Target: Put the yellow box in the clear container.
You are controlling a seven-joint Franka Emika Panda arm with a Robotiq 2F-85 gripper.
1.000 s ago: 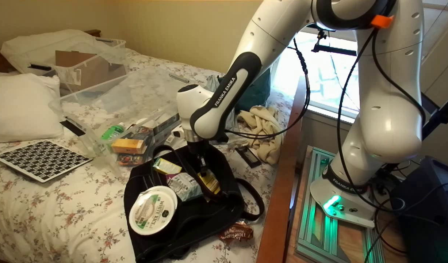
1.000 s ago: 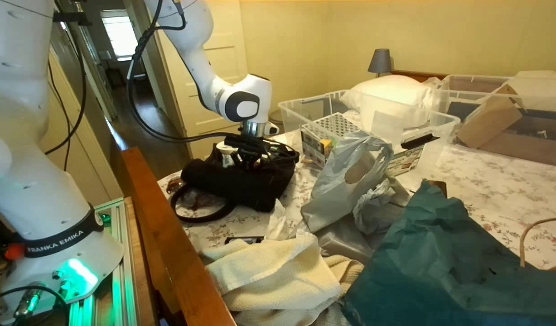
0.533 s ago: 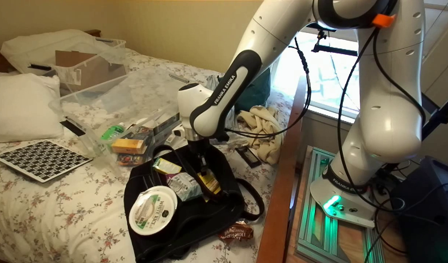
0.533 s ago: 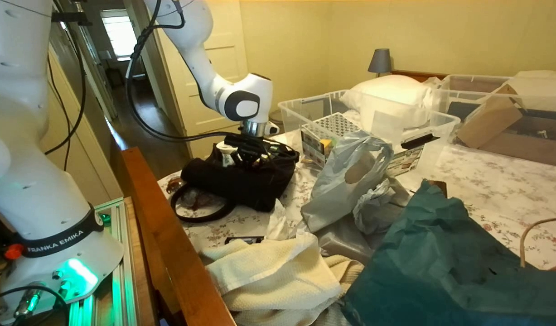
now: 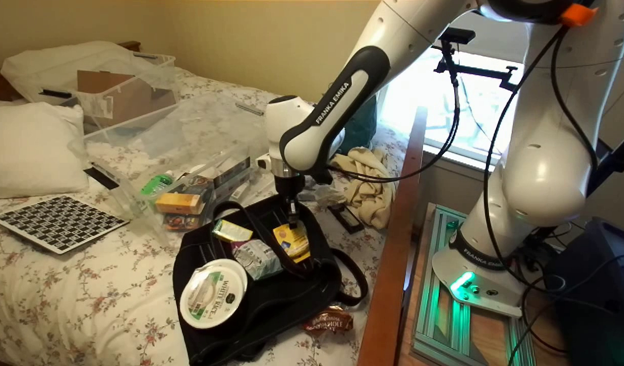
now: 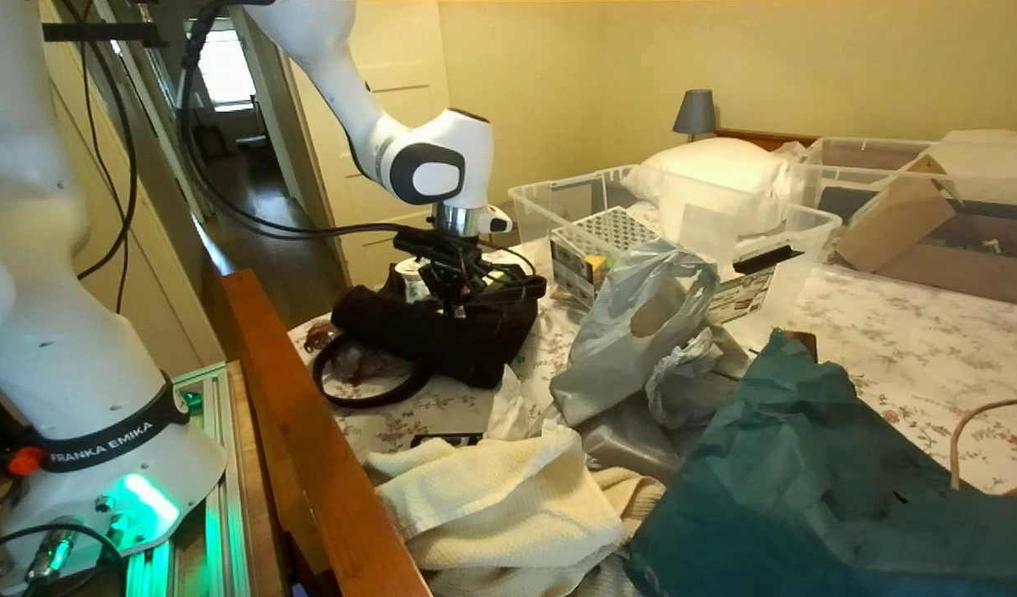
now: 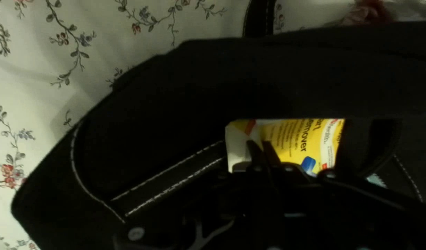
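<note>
The yellow box (image 5: 291, 243) is tilted in the mouth of the black bag, under my gripper (image 5: 293, 222). In the wrist view the yellow box (image 7: 311, 137) shows its printed face and a pale end. My gripper (image 7: 260, 143) has its fingers close together, pinching the box near that pale end. In an exterior view my gripper (image 6: 455, 308) is low over the bag and the box is mostly hidden. The clear container (image 5: 210, 119) stands on the bed beyond the bag, with several boxes and a green bottle inside. It also shows in an exterior view (image 6: 798, 249).
The black bag (image 5: 261, 315) has a handle (image 5: 268, 236) beside the yellow box. It also holds a yellow-green packet (image 5: 232, 231), a grey bag (image 5: 257, 259) and a white rice bowl (image 5: 213, 294). A grey plastic bag (image 6: 632, 332) stands against the container. A wooden bed rail (image 5: 393, 264) runs alongside.
My gripper has risen and shifted toward the bed rail and window side. The yellow box has come up with it and more of its face shows.
</note>
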